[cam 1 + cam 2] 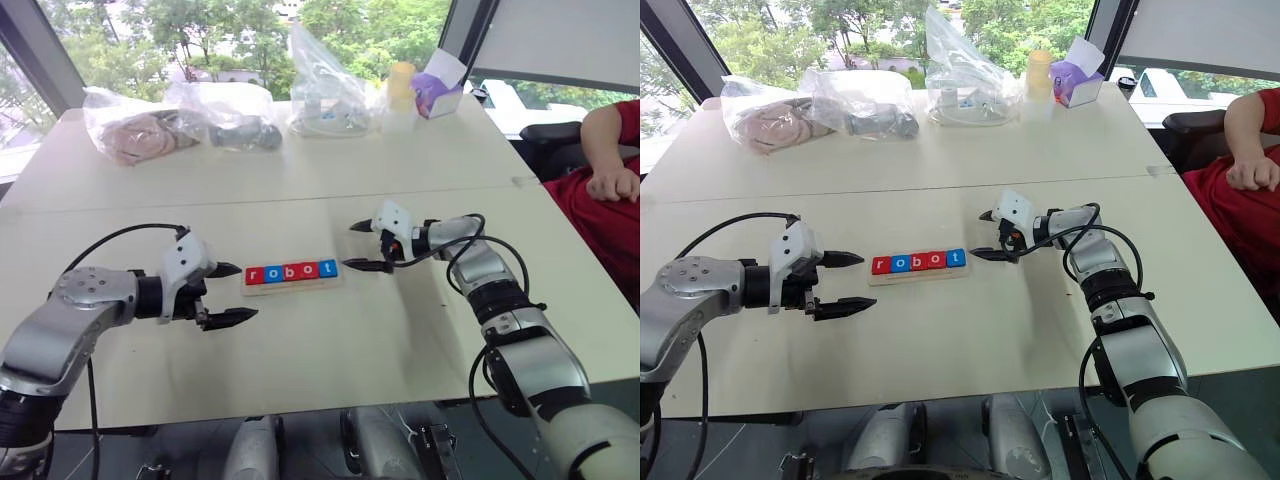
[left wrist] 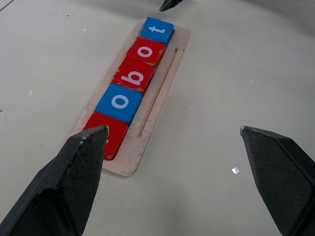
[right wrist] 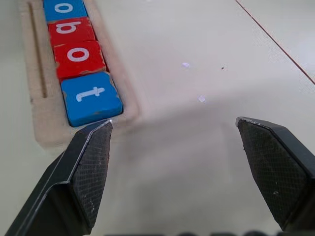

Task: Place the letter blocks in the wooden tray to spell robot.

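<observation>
blocks point(image 1: 291, 271): light, stiff, thin, seated in tray point(image 2: 129, 162) | grip by side edges | both grippers' fingers wide, empty

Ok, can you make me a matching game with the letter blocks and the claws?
Things:
1. t block
2. b block
3. left claw
4. wooden tray

States:
A. red, in the middle of the row
B. pale wood, holding all five blocks
C. blue, at the end of the word, nearest the right claw
D. open, holding nothing, beside the r end

Pairs: 1-C, 2-A, 3-D, 4-B
</observation>
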Motion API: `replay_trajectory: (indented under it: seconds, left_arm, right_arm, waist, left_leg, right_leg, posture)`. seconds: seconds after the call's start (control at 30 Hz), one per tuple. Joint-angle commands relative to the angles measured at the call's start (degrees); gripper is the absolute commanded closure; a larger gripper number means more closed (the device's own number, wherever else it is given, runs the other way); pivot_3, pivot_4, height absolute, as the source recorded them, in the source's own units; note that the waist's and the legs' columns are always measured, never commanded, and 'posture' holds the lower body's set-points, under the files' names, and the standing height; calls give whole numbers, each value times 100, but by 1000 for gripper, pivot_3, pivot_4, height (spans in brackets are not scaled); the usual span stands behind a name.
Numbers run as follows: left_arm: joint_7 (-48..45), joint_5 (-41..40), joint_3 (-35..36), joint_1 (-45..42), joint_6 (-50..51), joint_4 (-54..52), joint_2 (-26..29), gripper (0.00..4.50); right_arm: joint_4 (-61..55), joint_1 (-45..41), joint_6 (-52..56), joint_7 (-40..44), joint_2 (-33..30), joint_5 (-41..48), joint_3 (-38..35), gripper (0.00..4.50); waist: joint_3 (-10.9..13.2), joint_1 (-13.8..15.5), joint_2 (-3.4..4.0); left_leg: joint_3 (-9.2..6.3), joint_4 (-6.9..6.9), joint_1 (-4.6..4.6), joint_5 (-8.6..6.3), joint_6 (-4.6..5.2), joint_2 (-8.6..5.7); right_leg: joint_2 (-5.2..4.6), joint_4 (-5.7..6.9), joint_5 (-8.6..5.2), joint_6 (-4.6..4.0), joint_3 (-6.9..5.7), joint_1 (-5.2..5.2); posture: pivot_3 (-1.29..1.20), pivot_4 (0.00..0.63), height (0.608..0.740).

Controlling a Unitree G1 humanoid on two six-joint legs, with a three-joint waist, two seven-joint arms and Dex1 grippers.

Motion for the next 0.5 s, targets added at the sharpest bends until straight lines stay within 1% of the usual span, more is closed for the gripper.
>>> replay_trajectory:
  seconds: [0.03, 0.5]
  left_arm:
    - [-7, 6, 11, -21, -85, -56, -7, 0]
    - [49, 10, 57, 14, -35, -94, -15, 0]
  right_arm:
    - [-13, 12, -81, -75, 16, 63, -93, 355]
    - [-61, 71, -50, -65, 240, 49, 4, 355]
  waist:
    - [0, 5, 0]
    - [0, 8, 0]
  left_leg:
    - [0, 0, 0, 0, 0, 0]
    - [0, 0, -1, 0, 0, 0]
  right_leg:
    - [0, 0, 0, 0, 0, 0]
    - [-1, 0, 0, 0, 0, 0]
  posture:
    - [0, 150, 740]
    - [0, 150, 740]
